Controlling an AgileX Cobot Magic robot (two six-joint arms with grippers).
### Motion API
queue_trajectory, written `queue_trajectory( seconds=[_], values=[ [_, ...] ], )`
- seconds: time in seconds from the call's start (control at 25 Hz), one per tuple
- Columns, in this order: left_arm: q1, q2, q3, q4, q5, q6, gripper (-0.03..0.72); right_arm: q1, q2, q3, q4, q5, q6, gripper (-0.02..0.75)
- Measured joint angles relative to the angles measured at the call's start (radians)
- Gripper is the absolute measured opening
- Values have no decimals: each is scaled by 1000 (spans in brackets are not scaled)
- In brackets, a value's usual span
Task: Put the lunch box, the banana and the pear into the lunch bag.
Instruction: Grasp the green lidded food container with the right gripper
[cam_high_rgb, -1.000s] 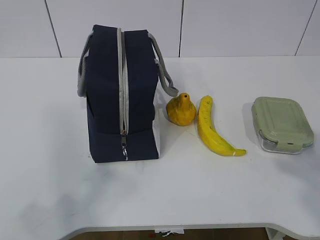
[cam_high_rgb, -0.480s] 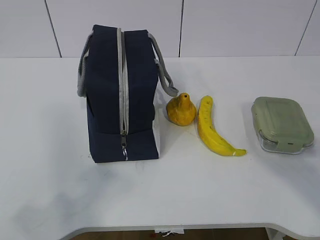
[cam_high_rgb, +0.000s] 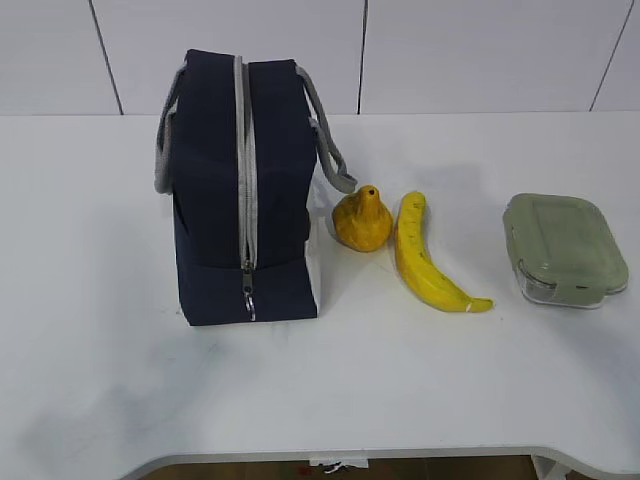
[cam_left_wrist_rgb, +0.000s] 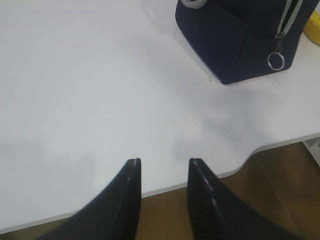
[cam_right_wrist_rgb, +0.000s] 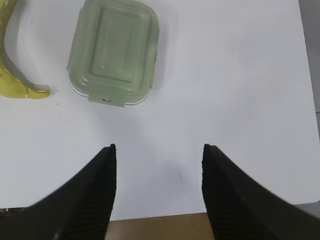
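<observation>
Three items lie beside the zipped lunch bag (cam_high_rgb: 245, 190).

Left gripper (cam_left_wrist_rgb: 162, 161): two black tapered fingers, jaws parted by a narrow gap, nothing between them. Right gripper (cam_right_wrist_rgb: 159, 147): black ribbed fingers set wider apart, also empty. Both seem angled downward; neither arm appears in the exterior view.
</observation>
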Motion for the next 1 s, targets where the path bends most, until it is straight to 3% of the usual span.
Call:
queue_trajectory(
  seconds=[0.12,0.32,0.68,1.0],
  values=[
    [0,0,0,10,0,-14,241,-40,83,-39,13,-31,-11,421],
    [0,0,0,18,-1,-22,241,-184,187,-87,103,-94,-81,421],
    [0,0,0,23,-2,-38,241,-488,314,-148,461,-108,-377,421],
    [0,0,0,25,-2,-39,241,-698,342,-156,810,-57,-693,421]
  ],
)
